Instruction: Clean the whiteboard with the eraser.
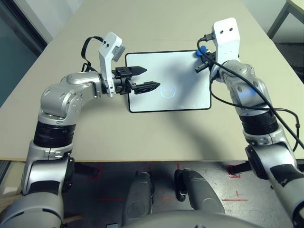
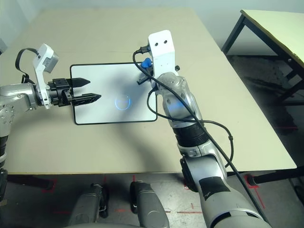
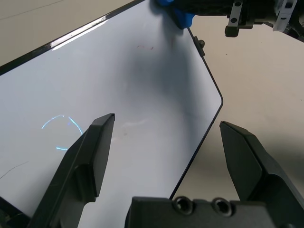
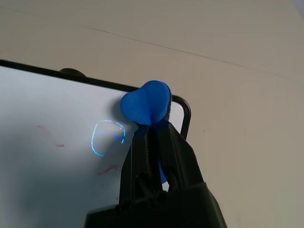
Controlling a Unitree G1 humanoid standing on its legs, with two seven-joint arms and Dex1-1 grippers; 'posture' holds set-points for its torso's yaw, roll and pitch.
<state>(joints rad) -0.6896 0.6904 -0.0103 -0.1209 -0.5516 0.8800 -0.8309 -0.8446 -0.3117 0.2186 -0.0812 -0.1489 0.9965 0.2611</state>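
The robot's left gripper (image 1: 153, 77) reaches over the left part of a whiteboard (image 1: 156, 66) on a pale table (image 1: 95, 135), its two black fingers spread apart with nothing between them. A black strap (image 2: 18, 61) loops beside the white bracket (image 1: 107, 59) at its wrist. The whiteboard lies flat, its rounded corners framed in thin black, with a dark knob (image 4: 72, 72) on the frame's far edge. Near the middle of the white surface, a broken cyan ring (image 1: 167, 91) catches the light, small blue marks (image 4: 117, 137) inside it. Faint red strokes (image 4: 109, 170) mark the board, and a soft shadow falls across the surface.

At the far right corner, the right gripper (image 4: 151, 126) is closed on the bright-blue eraser (image 4: 146, 102), its lobed end standing out beyond the black fingertips. The eraser sits over the board's corner, by the frame; whether its underside presses on the surface is hard to make out. A black cable (image 1: 251, 87) runs from the right wrist back along the silver forearm. Farther right, a second table (image 2: 280, 26) stands apart on dark legs.
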